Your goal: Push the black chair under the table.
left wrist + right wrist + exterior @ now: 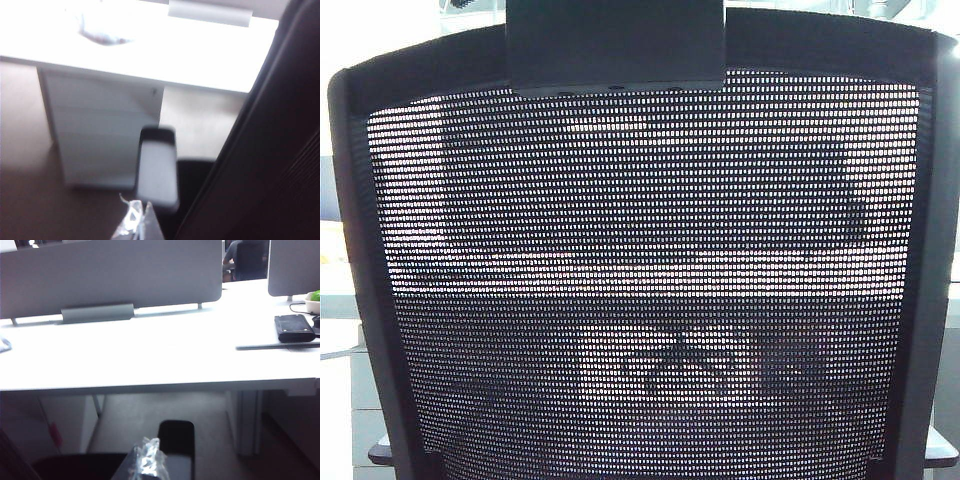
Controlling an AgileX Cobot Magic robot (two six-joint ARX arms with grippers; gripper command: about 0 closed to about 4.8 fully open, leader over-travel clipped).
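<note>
The black chair's mesh back (640, 280) fills the exterior view, with its headrest mount (615, 45) at the top; neither gripper shows there. In the left wrist view my left gripper (140, 220) is shut, its taped tips together above the chair's armrest (157, 165) and beside the dark back frame (260, 150). The table's white top (150, 50) lies beyond. In the right wrist view my right gripper (147, 457) is shut too, just over the other armrest (176, 437) and the seat (75, 465). The table (150, 360) stands ahead with open space beneath it.
A pale grey drawer cabinet (100, 130) stands under the table on the left side. On the right is a white table leg (245, 420). A grey divider panel (110, 280) and a black case (294, 327) sit on the tabletop. Another chair's star base (690, 360) shows through the mesh.
</note>
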